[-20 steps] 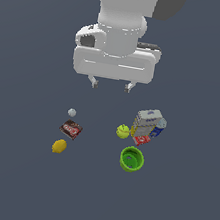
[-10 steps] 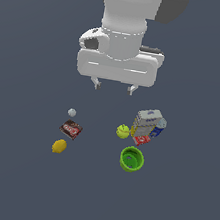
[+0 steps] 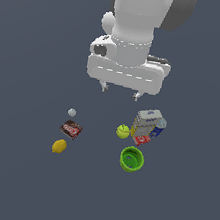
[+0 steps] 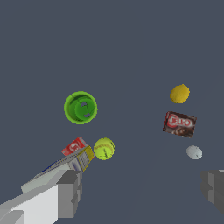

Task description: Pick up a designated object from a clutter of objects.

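In the exterior view, the gripper (image 3: 120,90) is seen hanging above the clutter, its two short fingers (image 3: 104,86) spread apart with nothing between them. Compared with the frame half a second earlier, the hand has been shifted toward the exterior view's right and turned slightly, so that it now sits nearer above the grey-white box (image 3: 148,120). The objects themselves have not been displaced. The box stands on the dark surface (image 3: 14,177) at the exterior view's right, with a red packet (image 3: 141,139) touching its base, a yellow-green ball (image 3: 123,131) just beside it and a green cup (image 3: 132,159) near it. Well apart, at the exterior view's left, a tiny grey ball (image 3: 72,112), a brown packet (image 3: 71,129) and a lemon (image 3: 59,146) are laid out.

In the wrist view, the box (image 4: 65,164) is partly hidden behind one finger (image 4: 69,192); the other finger (image 4: 213,189) is seen far off, confirming the spread stance. The red packet (image 4: 74,146), yellow-green ball (image 4: 103,148), green cup (image 4: 80,107), lemon (image 4: 180,93), brown packet (image 4: 180,124) and grey ball (image 4: 194,152) are all visible.
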You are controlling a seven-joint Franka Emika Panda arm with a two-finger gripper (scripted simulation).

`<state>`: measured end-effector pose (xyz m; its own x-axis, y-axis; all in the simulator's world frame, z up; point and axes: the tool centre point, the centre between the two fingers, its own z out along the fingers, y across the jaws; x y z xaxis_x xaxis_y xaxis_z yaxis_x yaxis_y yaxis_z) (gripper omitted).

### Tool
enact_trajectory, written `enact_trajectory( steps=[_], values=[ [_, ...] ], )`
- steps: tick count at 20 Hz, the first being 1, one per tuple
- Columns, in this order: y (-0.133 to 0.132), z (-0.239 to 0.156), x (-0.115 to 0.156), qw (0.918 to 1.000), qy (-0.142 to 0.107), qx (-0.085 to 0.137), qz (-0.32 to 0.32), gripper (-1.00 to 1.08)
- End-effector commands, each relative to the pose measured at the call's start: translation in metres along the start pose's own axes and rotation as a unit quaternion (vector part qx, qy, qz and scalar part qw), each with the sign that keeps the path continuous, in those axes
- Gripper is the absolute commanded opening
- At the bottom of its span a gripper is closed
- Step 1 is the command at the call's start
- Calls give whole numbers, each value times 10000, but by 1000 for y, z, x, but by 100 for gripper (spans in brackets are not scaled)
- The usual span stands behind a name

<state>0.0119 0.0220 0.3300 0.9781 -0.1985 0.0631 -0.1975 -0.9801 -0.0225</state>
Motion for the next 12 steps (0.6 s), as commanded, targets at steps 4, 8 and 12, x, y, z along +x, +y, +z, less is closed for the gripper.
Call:
enact_trajectory(
  steps=[4, 8, 12],
  values=[
    [-14, 10, -6, 9985, -34, -13, 550, 100],
    [-25, 18, -10, 9955, -57, -25, 949, 100],
    [-35, 25, -15, 9909, -78, -39, 1346, 100]
  ],
)
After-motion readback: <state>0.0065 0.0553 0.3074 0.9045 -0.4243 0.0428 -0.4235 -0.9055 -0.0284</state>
